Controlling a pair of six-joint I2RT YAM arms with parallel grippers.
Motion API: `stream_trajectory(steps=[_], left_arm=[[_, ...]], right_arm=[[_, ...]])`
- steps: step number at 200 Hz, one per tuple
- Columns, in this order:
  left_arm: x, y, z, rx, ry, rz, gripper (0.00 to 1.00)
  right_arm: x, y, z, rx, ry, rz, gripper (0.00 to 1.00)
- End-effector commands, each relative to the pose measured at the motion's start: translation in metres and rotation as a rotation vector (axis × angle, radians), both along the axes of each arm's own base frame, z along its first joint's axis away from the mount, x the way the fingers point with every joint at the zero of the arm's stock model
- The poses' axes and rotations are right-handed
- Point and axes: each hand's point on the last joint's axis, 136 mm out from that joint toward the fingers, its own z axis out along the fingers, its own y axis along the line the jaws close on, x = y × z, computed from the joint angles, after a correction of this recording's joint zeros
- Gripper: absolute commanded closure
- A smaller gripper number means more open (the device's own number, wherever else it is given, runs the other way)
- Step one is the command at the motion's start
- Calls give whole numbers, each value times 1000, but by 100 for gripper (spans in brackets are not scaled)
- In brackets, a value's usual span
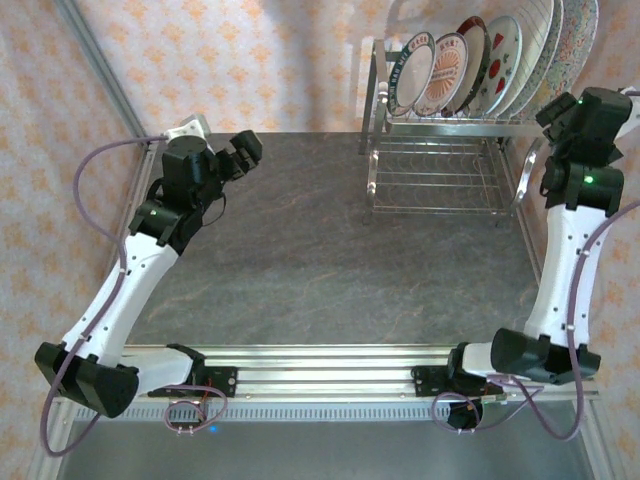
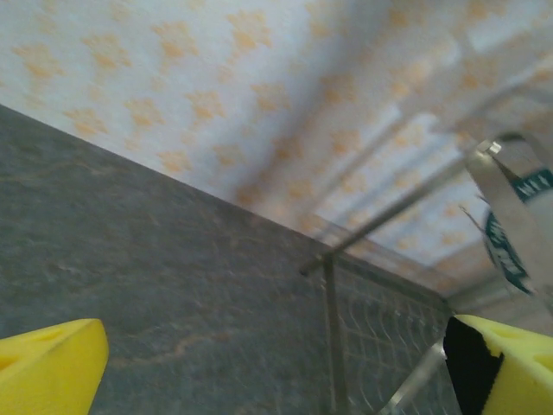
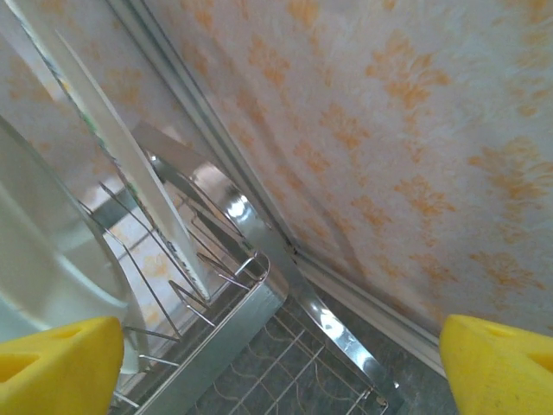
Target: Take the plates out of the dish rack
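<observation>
Several plates stand on edge in the upper slots of the chrome dish rack (image 1: 432, 182) at the back right: a teal-and-white plate (image 1: 407, 72) at the left end, an orange-centred plate (image 1: 444, 72) beside it, and larger pale plates (image 1: 540, 55) to the right. My left gripper (image 1: 245, 150) is open near the back wall, well left of the rack, with the rack's leg (image 2: 333, 337) ahead between its yellow fingers (image 2: 52, 367). My right gripper (image 3: 285, 367) is open at the rack's right end, with a pale plate (image 3: 60, 268) close by its left finger (image 3: 60, 363) and nothing between the pads.
The patterned back wall (image 1: 250, 60) and a metal frame post (image 1: 95, 60) bound the table. The rack's lower wire shelf (image 1: 430, 178) holds nothing. Dark tabletop (image 1: 330, 260) stretches between the arms. An aluminium rail (image 1: 330, 370) runs along the near edge.
</observation>
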Motion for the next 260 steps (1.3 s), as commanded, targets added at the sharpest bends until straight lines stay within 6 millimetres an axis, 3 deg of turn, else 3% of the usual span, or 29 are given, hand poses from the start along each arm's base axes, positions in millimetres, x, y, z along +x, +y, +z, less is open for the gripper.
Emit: stream_trajectory(steps=[1, 34, 66, 94, 172, 260], left_arm=[[-17, -30, 26, -2, -49, -146, 1], [-29, -60, 31, 26, -77, -264, 1], [-35, -73, 39, 22, -98, -324, 1], [-41, -82, 58, 14, -154, -374, 1], [-56, -98, 148, -207, -488, -431, 1], [-56, -122, 175, -270, -495, -465, 1]], right_arm=[[7, 9, 43, -48, -108, 158, 8], [31, 11, 57, -113, -130, 311, 12], [50, 12, 65, -157, -130, 401, 15], [62, 7, 72, -187, -127, 411, 19], [91, -5, 57, -168, -101, 422, 34], [122, -3, 45, -158, -104, 504, 47]])
